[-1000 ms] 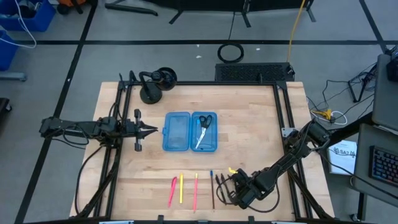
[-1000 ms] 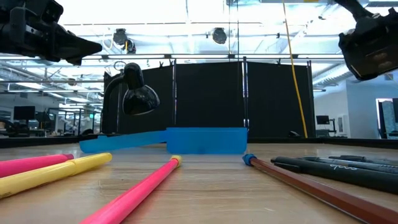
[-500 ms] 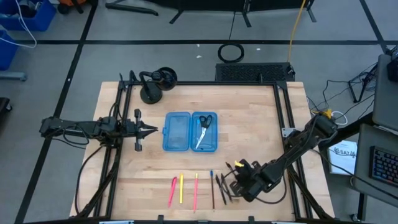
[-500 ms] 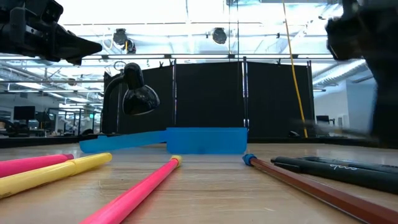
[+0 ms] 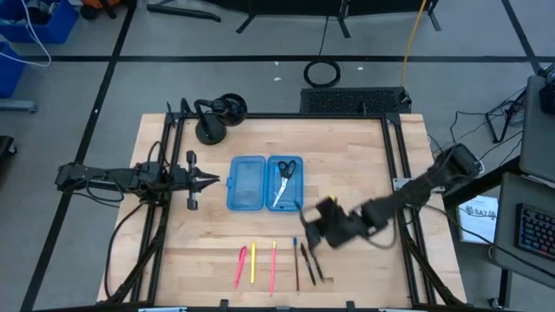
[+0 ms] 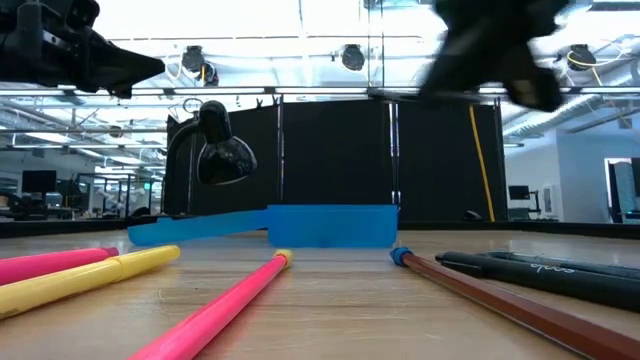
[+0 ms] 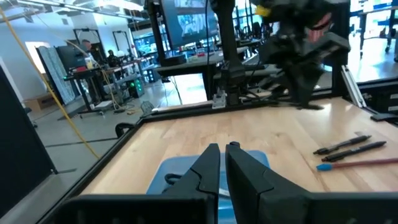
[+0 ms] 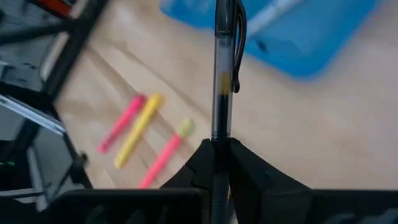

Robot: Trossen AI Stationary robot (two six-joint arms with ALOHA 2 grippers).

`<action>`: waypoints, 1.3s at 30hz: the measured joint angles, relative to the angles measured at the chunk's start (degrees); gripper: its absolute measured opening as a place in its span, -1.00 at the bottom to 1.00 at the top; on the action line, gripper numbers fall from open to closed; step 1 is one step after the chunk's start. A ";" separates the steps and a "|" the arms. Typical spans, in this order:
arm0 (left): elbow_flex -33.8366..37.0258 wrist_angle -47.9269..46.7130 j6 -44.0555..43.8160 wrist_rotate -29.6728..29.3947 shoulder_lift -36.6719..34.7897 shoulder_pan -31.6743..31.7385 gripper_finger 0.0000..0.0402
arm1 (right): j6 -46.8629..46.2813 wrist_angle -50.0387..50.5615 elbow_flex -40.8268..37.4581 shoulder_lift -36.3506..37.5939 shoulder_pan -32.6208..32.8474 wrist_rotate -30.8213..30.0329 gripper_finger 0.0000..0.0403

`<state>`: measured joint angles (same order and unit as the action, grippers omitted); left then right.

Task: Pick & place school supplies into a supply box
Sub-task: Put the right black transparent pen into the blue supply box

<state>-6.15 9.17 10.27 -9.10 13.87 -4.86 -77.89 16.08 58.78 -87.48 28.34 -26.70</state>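
Note:
The blue supply box point(image 5: 264, 184) lies open mid-table, with the scissors point(image 5: 284, 180) in its right half. Pink, yellow and red-pink pens point(image 5: 252, 263), a blue-tipped pencil point(image 5: 296, 260) and two black pens point(image 5: 310, 263) lie in a row near the front edge. My right gripper point(image 5: 314, 218) hovers above the table just right of the box's near corner, shut on a black pen point(image 8: 222, 68). My left gripper point(image 5: 206, 180) waits shut and level, left of the box. My right gripper pinches the black pen around its middle between its two fingers. The pen lies across the fingers and sticks out toward the box, clip end foremost. It is lifted clear of the table, close to level.
A black round-based lamp point(image 5: 212, 117) stands at the table's far left corner. Black frame rails point(image 5: 397, 165) run along the left and right sides. Bare wood lies between the box and the row of pens.
My right gripper has risen from the near right of the table, beside the black pens, and swung toward the box, tipping from pointing steeply down to a shallower slant. The black pen has come up with it, clear of the table.

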 joint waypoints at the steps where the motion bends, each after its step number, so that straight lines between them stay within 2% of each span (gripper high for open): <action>1: 0.00 0.23 0.00 -0.01 0.00 0.00 -0.85 | 2.99 -2.00 0.00 0.15 -2.38 1.47 -0.91; 6: 0.00 0.16 0.97 -0.01 0.00 0.00 -0.85 | 13.54 -10.19 0.09 -0.33 -15.15 8.58 -0.91; 10: 0.00 -0.07 3.56 -0.32 0.00 0.02 -0.85 | 15.76 -9.69 0.02 -0.50 -23.01 8.95 -0.91; 15: 0.00 -0.52 5.58 -3.19 0.00 0.02 -0.85 | 15.42 -8.99 0.07 -0.59 -29.19 11.42 -0.91; 20: 0.00 -0.92 7.21 -4.92 0.00 0.00 -0.85 | 12.41 -10.36 0.09 -4.67 -31.16 14.91 -0.91; 25: 0.00 -0.98 7.91 -4.94 0.00 0.01 -0.85 | 10.11 -19.35 0.29 -12.32 -31.28 20.45 -0.91; 27: 0.00 -0.94 8.26 -4.92 0.00 0.01 -0.85 | 9.85 -19.92 1.31 -14.39 -31.28 22.48 -0.91; 36: 0.00 -0.03 9.92 -4.92 0.00 0.01 -0.85 | 8.27 -15.53 4.07 -16.61 -31.77 21.26 -0.91; 39: 0.00 0.02 9.98 -4.92 0.00 0.02 -0.85 | 6.99 -10.23 4.07 -16.61 -32.47 20.31 -0.91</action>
<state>-6.15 9.19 20.25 -14.02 13.87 -4.84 -70.90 5.84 62.85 -104.09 -4.13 -6.39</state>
